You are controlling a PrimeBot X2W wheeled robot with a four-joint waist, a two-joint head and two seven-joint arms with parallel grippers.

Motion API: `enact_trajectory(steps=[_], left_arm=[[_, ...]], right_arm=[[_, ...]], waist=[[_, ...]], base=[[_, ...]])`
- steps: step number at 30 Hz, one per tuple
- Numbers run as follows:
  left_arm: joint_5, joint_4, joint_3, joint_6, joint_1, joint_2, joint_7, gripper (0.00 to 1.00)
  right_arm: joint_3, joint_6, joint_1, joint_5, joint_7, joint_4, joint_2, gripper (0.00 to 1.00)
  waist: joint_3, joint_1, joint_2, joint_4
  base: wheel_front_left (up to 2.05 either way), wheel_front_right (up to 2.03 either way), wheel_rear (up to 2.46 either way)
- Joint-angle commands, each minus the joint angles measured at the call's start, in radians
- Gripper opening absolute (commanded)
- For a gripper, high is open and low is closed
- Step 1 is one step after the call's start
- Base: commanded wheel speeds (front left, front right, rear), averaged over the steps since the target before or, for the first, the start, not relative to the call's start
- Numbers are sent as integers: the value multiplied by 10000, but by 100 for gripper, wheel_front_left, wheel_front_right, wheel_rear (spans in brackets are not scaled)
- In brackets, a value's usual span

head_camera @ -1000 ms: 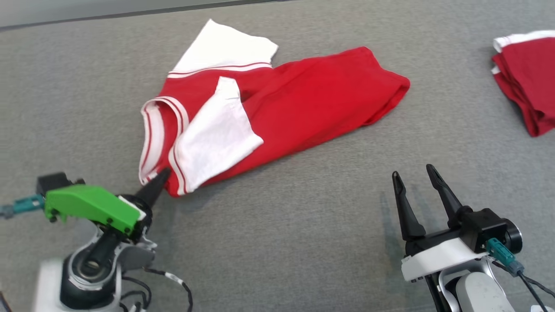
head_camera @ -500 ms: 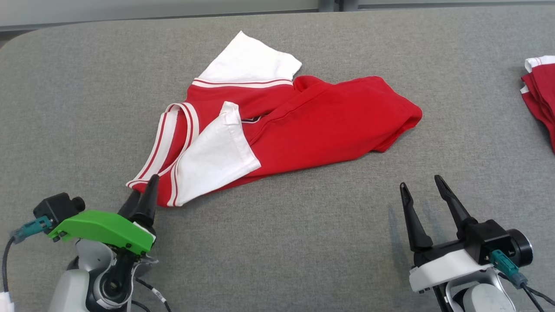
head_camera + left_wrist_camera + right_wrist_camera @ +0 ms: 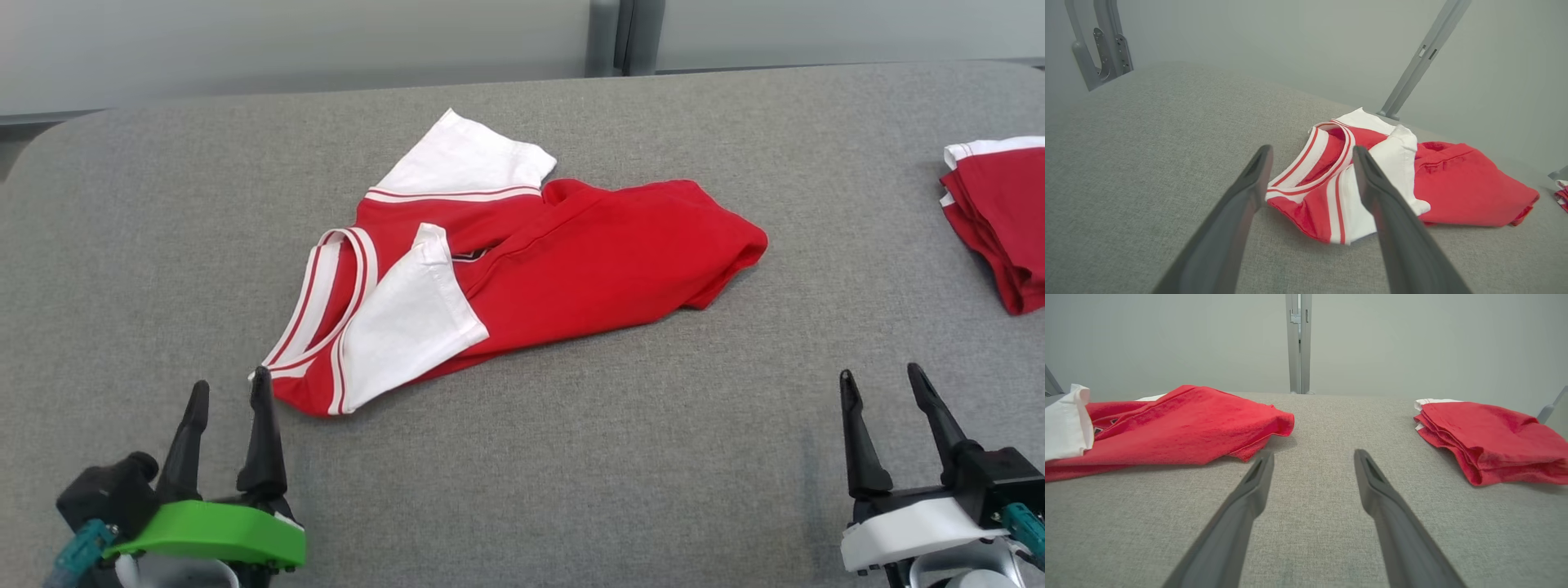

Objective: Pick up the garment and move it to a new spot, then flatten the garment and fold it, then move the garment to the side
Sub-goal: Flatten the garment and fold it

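The red-and-white shirt (image 3: 588, 261) lies crumpled mid-table (image 3: 571, 474), its collar pointing to 8 o'clock, just beside the left gripper (image 3: 230, 378), which is spread and empty. The right gripper (image 3: 880, 371), at 5 o'clock, is likewise released. Pinching only the folded-over sleeve (image 3: 408, 327) could drag layers unevenly and deepen the wrinkles.

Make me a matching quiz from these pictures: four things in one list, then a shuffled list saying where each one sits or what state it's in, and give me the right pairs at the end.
Things
1. shirt
2. folded red stack
3. left gripper
4. right gripper

Place or state
A. open over bare gray table, at the lower right of the head view
B. at the table's far right edge
C. rumpled mid-table, one white sleeve lying over the red body
D. open, fingertips close to the striped neckline

Pairs: 1-C, 2-B, 3-D, 4-A
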Motion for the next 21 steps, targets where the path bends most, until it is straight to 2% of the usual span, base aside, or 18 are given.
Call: enact_trajectory(steps=[1,6,11,17,21], left_arm=[[249,-82,-105,119,286,-82,-211,100],[855,-129,-306,359,808,-167,-845,100],[1258,-90,-168,408,1265,23,-1175,100],[1509,295,36,231,1578,325,-1274,100],[1491,460,66,97,1456,304,-1310,100]], right_arm=[[-165,-12,164,88,-29,7,6,100],[-822,-12,638,298,-29,127,112,100],[-1270,-10,964,177,-29,241,156,100],[-1425,-12,867,-124,-29,407,85,100],[-1366,-12,749,-202,-29,507,30,100]], waist=[[-199,0,0,49],[-691,0,0,147],[-1140,0,0,189],[-1486,0,0,234],[-1546,0,0,314]], base=[[0,0,0],[0,0,0],[0,0,0],[0,0,0],[0,0,0]])
